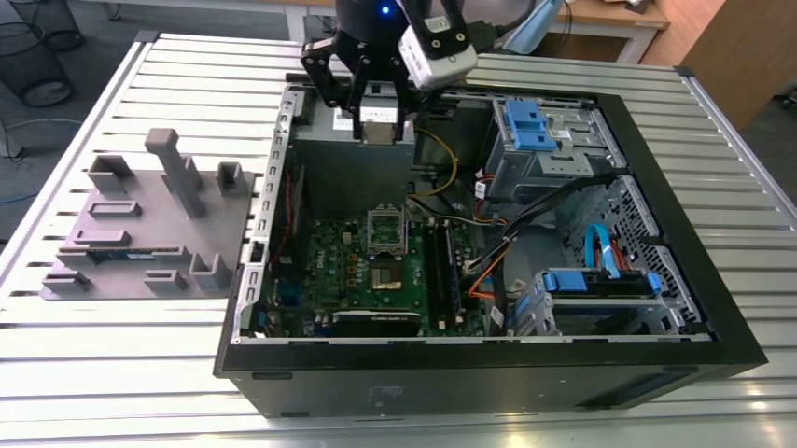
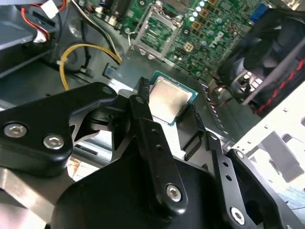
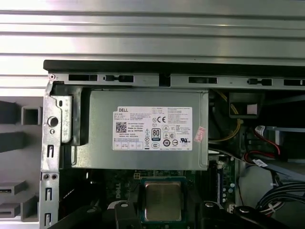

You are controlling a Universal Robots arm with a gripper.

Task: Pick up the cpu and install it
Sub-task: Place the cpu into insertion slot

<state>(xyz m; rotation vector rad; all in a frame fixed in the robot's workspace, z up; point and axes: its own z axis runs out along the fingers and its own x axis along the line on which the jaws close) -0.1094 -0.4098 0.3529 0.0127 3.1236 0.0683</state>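
One black tool (image 2: 169, 102) clamped on flat square cpu (image 3: 163, 200), shiny silver-grey metal top.

Silver cpu (image 2: 169, 99) (green-rimmed) between the jaws

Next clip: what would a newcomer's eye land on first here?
The silver-topped cpu sits pinched between the black fingers of the gripper, held near the grey power supply. Around it the open computer case lies on a slatted metal table, green motherboard exposed.
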